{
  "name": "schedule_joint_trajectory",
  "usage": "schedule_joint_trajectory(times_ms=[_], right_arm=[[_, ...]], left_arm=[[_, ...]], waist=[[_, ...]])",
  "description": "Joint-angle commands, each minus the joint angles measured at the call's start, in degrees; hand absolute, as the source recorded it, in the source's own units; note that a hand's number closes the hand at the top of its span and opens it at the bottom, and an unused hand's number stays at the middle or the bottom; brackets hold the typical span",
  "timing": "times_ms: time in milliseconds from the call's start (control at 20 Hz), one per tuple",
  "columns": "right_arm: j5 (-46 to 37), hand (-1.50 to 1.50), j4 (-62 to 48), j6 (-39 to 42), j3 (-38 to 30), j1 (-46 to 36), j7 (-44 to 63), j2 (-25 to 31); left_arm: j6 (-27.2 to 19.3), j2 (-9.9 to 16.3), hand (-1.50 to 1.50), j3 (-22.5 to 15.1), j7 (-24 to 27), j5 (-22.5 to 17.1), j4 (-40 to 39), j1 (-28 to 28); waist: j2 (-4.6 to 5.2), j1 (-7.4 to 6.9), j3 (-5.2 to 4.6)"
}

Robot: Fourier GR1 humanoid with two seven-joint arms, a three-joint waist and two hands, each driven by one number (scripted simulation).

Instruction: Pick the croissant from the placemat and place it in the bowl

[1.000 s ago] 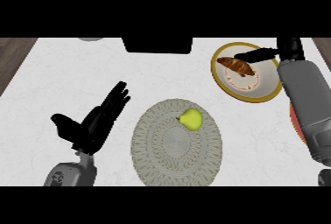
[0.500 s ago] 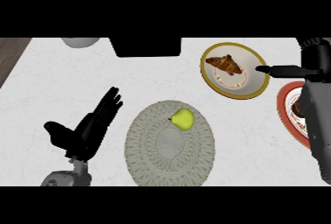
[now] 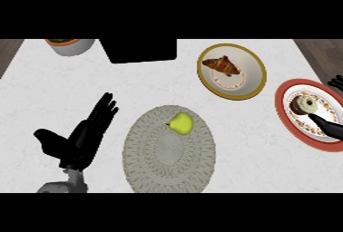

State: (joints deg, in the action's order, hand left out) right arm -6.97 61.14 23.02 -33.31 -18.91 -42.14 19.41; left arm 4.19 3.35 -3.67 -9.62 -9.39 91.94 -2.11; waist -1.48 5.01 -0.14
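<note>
The brown croissant lies inside the yellow-rimmed bowl at the upper right. On the round grey woven placemat in the middle sits only a yellow-green pear. My right hand shows at the right edge, well away from the bowl. Its straight fingers reach over the red-rimmed plate, and most of the hand is cut off by the frame. My left hand rests open to the left of the placemat, fingers up, holding nothing.
A doughnut lies on the red-rimmed plate, just beside my right hand's fingers. A black box stands at the counter's back. A white pot is at the back left corner.
My right hand has let go of the croissant in the bowl and drawn back to the right, over the red-rimmed plate. The left hand stays as it was.
</note>
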Motion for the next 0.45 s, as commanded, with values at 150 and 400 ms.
schedule_joint_trajectory(times_ms=[150, 400], right_arm=[[5.66, 1.50, 16.95, 11.77, 0.08, 27.54, -8.34, -3.16], [2.59, 1.50, 22.34, 14.12, 4.79, 46.69, -17.93, -4.26]], left_arm=[[0.51, 0.77, 0.00, 0.61, 0.28, -0.16, 0.23, 0.21], [1.88, 1.30, 0.00, 1.64, 1.36, -1.60, 0.10, 0.23]], waist=[[0.28, 0.89, -0.03], [0.80, 0.04, 0.09]])
